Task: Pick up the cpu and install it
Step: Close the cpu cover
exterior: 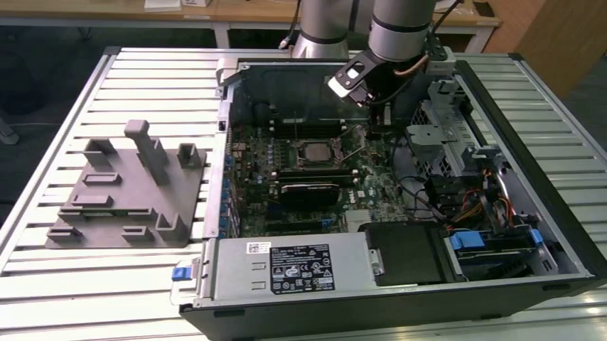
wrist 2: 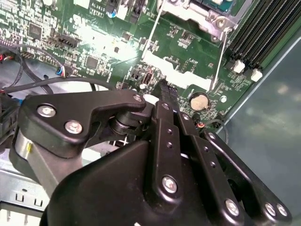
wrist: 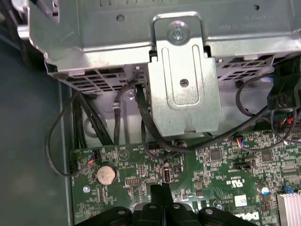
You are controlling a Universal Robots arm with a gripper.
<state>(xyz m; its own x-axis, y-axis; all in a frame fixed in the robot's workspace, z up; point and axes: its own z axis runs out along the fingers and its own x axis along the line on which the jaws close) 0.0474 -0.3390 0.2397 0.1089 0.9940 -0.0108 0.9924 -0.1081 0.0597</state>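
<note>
The cpu (exterior: pixel 311 150) appears as a pale square lying in the socket in the middle of the motherboard (exterior: pixel 284 135), inside the open computer case. My gripper (exterior: pixel 382 122) hangs above the board to the exterior view's right of the socket, near the case's back wall. In both wrist views its black fingers (wrist 2: pixel 163 94) are pressed together with nothing between them. The tips (wrist: pixel 162 190) hover over the green board close to a coin battery (wrist: pixel 105 174). Part of the socket's metal frame (wrist 2: pixel 197 16) and two thin wire levers (wrist 2: pixel 151 35) show in the second wrist view.
A grey plastic fixture (exterior: pixel 124 192) stands on the slatted table at the exterior view's left. A silver box with a black label (exterior: pixel 294 266) sits at the case's front. A metal drive cage (wrist: pixel 183 75), loose cables (wrist: pixel 150 132) and memory slots (wrist 2: pixel 263 33) crowd around the gripper.
</note>
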